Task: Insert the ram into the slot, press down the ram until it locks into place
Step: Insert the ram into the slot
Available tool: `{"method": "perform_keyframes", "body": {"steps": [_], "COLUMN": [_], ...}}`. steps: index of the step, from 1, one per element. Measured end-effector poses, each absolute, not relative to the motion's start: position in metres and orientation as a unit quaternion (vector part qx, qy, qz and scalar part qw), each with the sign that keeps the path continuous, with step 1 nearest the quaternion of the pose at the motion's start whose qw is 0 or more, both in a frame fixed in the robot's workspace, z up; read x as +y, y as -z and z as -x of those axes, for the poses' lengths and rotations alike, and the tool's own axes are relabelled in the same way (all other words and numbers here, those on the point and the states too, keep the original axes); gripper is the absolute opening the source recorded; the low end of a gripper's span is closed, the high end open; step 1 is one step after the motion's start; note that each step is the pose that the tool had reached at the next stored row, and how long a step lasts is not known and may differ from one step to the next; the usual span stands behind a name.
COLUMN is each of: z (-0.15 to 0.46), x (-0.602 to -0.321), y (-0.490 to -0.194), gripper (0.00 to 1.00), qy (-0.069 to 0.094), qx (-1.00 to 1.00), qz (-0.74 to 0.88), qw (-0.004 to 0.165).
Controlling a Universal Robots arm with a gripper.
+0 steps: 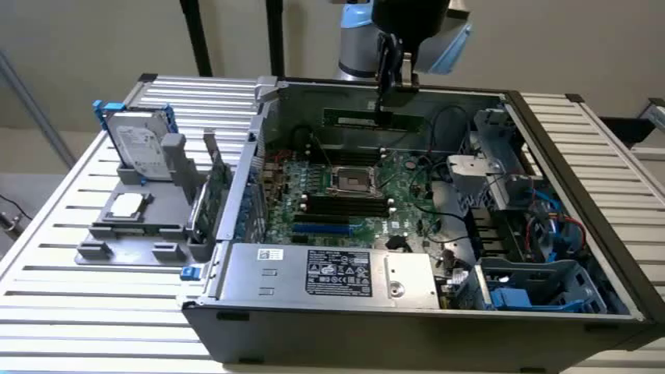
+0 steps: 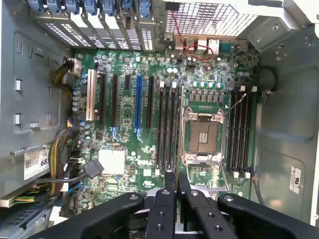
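Clamping one ram (image 1: 359, 119), one gripper (image 1: 387, 107) over one motherboard (image 1: 311, 175).

Exterior cam: high, off the arm, tilted down at the open case (image 1: 416, 335) on the table (image 1: 62, 327), mid range, whole case in frame. My claw (image 1: 387, 109), pinching the ram (image 1: 348, 118), sits at the case's 12 o'clock there. Wrist cam: on my wrist, facing straight down into the case, close over the board (image 2: 144, 169). Shared: board, socket (image 2: 203, 137), slots (image 2: 168, 129), my claw.
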State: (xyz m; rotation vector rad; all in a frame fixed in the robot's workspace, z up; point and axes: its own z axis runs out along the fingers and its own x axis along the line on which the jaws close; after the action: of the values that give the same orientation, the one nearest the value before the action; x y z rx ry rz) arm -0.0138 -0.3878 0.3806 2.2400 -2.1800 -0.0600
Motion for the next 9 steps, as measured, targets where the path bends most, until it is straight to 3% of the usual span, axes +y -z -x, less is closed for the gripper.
{"method": "perform_keyframes", "body": {"steps": [9], "z": [0.0138], "x": [-0.3878], "y": [-0.3807], "gripper": [0.14], "qy": [0.019], "qx": [-0.697], "qz": [-0.716], "qw": [0.008]}}
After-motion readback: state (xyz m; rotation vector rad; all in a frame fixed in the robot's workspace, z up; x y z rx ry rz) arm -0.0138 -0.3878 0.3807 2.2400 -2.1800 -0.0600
